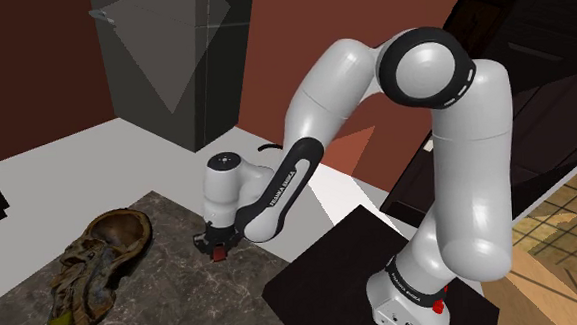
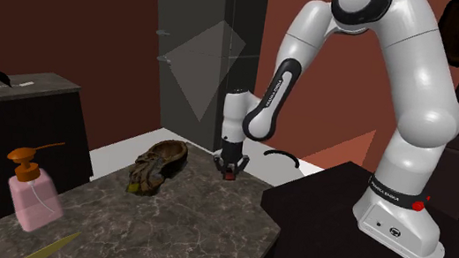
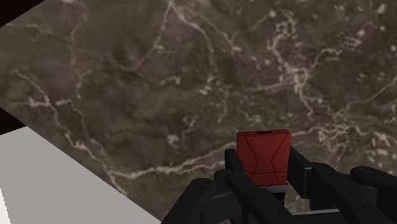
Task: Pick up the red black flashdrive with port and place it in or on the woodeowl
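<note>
My gripper (image 3: pixel 264 183) is shut on a red flash drive with black line markings (image 3: pixel 263 154); its red end sticks out past the fingertips. In the shoulder view the gripper (image 1: pixel 218 248) points down at the dark marble counter (image 1: pixel 172 302) near its far edge, with the drive (image 1: pixel 220 256) at its tip just above the stone. The wooden owl (image 1: pixel 99 263), brown and weathered, lies on its side on the counter, off to the shoulder view's left of the gripper. In the second exterior view the owl (image 2: pixel 157 164) lies left of the gripper (image 2: pixel 230 169).
A pink soap dispenser with an orange pump (image 2: pixel 30 196) and a thin yellow-green object (image 2: pixel 51 247) stand near the counter's front in the second exterior view. A dark fridge (image 2: pixel 205 59) stands behind. The black stand (image 2: pixel 356 254) adjoins the counter.
</note>
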Robot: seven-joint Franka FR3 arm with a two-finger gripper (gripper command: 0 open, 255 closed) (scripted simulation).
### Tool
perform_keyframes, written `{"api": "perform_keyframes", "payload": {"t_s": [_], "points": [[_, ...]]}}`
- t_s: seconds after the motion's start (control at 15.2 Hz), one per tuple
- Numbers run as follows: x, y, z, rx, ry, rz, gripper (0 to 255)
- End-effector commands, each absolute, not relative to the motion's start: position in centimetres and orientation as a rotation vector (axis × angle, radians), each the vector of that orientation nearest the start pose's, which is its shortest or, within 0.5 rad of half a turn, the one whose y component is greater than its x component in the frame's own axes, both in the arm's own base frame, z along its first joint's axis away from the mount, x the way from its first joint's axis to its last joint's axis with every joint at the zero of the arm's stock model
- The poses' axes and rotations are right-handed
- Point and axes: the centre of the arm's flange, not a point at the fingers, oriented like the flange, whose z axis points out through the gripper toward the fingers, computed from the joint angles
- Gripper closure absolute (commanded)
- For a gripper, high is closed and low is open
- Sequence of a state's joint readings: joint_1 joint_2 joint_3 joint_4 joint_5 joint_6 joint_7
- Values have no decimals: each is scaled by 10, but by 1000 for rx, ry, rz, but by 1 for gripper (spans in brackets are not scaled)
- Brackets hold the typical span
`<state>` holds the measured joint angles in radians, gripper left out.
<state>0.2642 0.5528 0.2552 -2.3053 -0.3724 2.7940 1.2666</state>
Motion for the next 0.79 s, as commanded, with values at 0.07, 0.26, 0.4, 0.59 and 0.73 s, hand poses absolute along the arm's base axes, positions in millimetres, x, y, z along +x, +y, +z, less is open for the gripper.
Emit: {"api": "perform_keyframes", "payload": {"t_s": [0.07, 0.26, 0.4, 0.59, 0.73], "points": [[425, 275, 124, -3084, 673, 49, 255], [425, 275, 140, -3084, 673, 49, 255], [425, 275, 150, -3084, 673, 49, 255], [425, 275, 166, -3084, 673, 49, 255], [425, 275, 177, -3084, 673, 49, 255]]}}
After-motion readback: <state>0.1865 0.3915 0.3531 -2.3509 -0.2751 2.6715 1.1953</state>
